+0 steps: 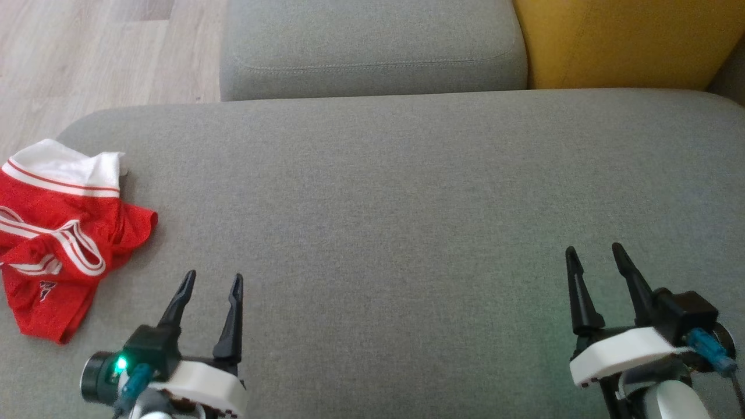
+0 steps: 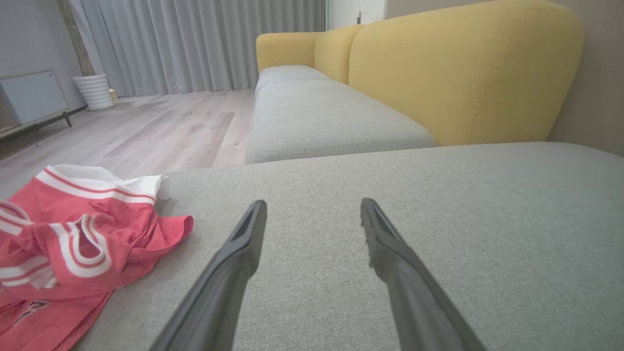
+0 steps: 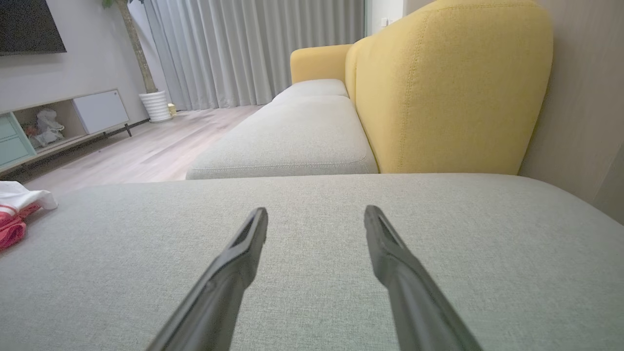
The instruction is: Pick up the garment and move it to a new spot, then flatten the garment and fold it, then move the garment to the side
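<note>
Over at the left edge of the broad grey fabric sofa seat [image 1: 407, 192], the crumpled red garment with white striped trim [image 1: 58, 233] lies in a loose heap, its white band turned toward the far left corner and a red flap spilling out to the right. Just beside it, near the front edge, the left jaws stand wide apart with nothing between them, tips low over the bare fabric and clear of the cloth. In the left wrist view the garment [image 2: 73, 239] sits off to the left of the dark fingers [image 2: 243, 243]. Across a long open stretch of seat, near the front right corner, the right jaws are spread wide too, gripping nothing. Past the far edge are pale wooden floor [image 1: 87, 52], a second grey seat cushion [image 1: 372, 46] and a mustard-yellow backrest [image 1: 628, 41].
</note>
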`<state>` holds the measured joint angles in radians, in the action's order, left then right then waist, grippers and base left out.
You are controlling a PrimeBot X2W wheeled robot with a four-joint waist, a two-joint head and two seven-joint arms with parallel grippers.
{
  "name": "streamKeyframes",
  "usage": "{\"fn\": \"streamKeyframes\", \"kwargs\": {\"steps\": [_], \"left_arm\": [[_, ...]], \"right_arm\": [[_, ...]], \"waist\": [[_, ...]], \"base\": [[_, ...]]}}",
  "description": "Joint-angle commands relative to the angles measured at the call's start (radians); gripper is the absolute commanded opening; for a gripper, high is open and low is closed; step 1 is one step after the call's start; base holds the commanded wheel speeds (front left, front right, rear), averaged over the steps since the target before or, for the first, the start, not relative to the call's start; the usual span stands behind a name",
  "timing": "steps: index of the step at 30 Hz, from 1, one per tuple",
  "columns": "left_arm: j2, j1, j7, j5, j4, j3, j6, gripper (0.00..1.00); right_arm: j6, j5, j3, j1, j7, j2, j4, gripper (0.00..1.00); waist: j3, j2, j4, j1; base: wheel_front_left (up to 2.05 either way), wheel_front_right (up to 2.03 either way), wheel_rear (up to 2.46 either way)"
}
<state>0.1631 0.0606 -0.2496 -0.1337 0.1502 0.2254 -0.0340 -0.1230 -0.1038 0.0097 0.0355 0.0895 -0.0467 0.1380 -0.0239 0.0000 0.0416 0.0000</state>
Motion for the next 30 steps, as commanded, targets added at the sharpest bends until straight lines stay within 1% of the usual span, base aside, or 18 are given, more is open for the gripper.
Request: {"fn": "streamKeyframes", "kwargs": {"steps": [1,6,9,23,27,30], "left_arm": [[-0.002,-0.025,-0.012,-0.015,-0.024,-0.048,0.005,1.0],[-0.018,-0.024,-0.012,-0.048,-0.004,-0.067,0.019,1.0],[-0.025,-0.025,-0.012,-0.058,0.009,-0.074,0.021,1.0],[-0.031,-0.035,-0.012,-0.041,0.013,-0.09,0.02,1.0],[-0.035,-0.039,-0.012,-0.035,0.008,-0.094,0.02,1.0],[-0.038,-0.045,-0.012,-0.036,0.006,-0.1,0.02,1.0]], "right_arm": [[-0.008,-0.017,0.019,-0.024,0.012,-0.004,-0.038,1.0],[-0.008,-0.053,0.016,-0.024,0.011,-0.004,-0.033,1.0],[-0.008,-0.048,0.014,-0.025,0.009,-0.004,-0.029,1.0],[-0.008,-0.012,0.013,-0.027,0.01,-0.004,-0.03,1.0],[-0.008,0.006,0.009,-0.026,0.007,-0.004,-0.038,1.0],[-0.008,0.009,0.005,-0.02,0.005,-0.004,-0.054,1.0]], "waist": [[0.0,0.0,0.0,0.0],[0.001,0.0,0.0,0.0],[0.001,0.0,0.0,0.0],[0.003,0.0,0.005,0.0],[0.004,0.0,0.016,0.0],[0.005,0.0,0.039,0.0]], "base": [[0.0,0.0,0.0],[0.0,0.0,0.0],[0.0,0.0,0.0],[0.0,0.0,0.0],[0.0,0.0,0.0],[0.0,0.0,0.0]]}}
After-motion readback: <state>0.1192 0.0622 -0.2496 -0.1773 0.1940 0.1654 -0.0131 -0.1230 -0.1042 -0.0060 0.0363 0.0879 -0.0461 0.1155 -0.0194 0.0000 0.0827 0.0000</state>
